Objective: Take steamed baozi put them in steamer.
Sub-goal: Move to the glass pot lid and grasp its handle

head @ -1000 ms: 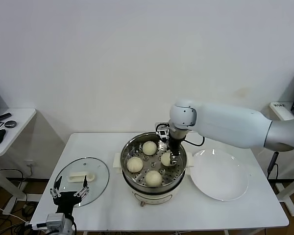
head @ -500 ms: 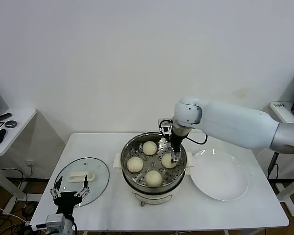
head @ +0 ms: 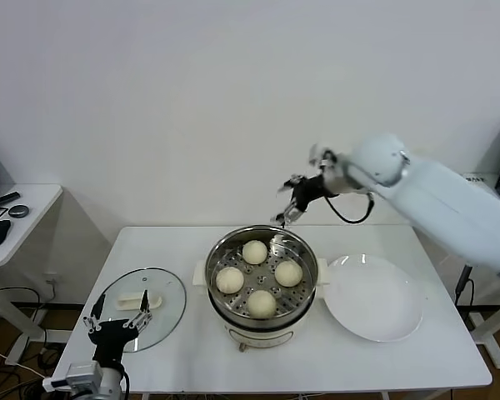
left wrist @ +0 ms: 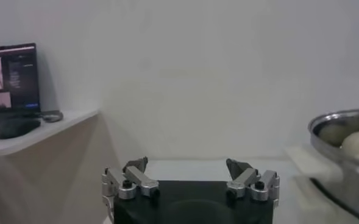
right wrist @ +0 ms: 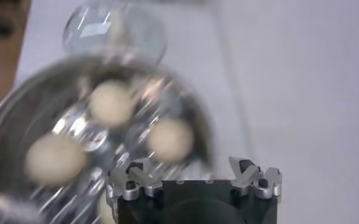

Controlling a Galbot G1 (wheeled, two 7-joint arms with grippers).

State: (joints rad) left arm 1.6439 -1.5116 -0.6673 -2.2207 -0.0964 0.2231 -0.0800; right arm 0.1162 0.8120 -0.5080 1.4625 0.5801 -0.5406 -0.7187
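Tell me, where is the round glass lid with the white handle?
In the head view the round glass lid lies flat on the white table, left of the shiny steel steamer.

Bench (head: 417,358), centre: steamer (head: 262,279), holding four steamed baozi (head: 262,302) on its tray. Left of steamer: glass lid (head: 142,296), flat on bench. Right of steamer, just beside it: plate (head: 373,297). Further left, apart from bench: side table (head: 21,208).
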